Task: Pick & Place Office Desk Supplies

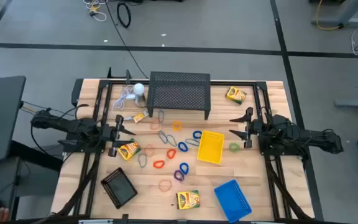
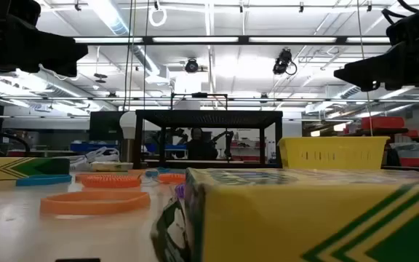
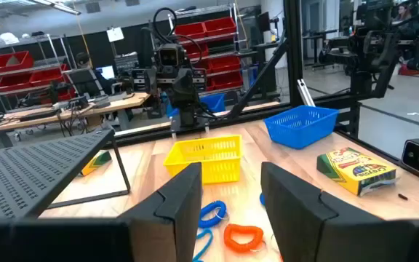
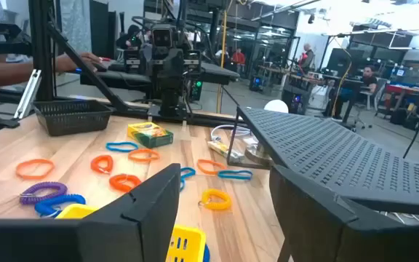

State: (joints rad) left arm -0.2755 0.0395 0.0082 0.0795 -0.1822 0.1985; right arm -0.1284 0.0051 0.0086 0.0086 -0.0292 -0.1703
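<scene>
- Hovering above the table's left edge, the left gripper (image 1: 118,132) holds nothing; its fingers (image 3: 177,200) are parted with bare air between them.
- Right gripper (image 1: 244,129) hangs over the right side, jaws wide and empty, fingers (image 4: 155,196) apart, pointing toward the table's middle.
- Bands (image 1: 178,149): many small loops strewn flat over the middle of the table, in orange, blue, purple, green and pale grey. Some coiled, some smooth.
- One green band (image 1: 234,147) lies just beside the yellow tray, near the right gripper.
- Yellow tray (image 1: 211,147): mesh, rectangular, upright, right of centre; empty as far as the high view shows.
- Blue tray (image 1: 233,199): mesh, set at an angle near the front right edge.
- Black tray (image 1: 118,186): small, mesh, tilted, front left.
- Crayon boxes, yellow with green chevrons: one (image 1: 129,150) just beside the left gripper, one (image 1: 188,199) at front centre between the black and blue trays, and one (image 1: 235,94) at back right by the stand. A small yellow-and-white packet lies just left of the stand's left front corner.
- Stand (image 1: 179,92): large black mesh, at back centre.
- White round object (image 1: 138,89) with cord sits to the stand's left.
</scene>
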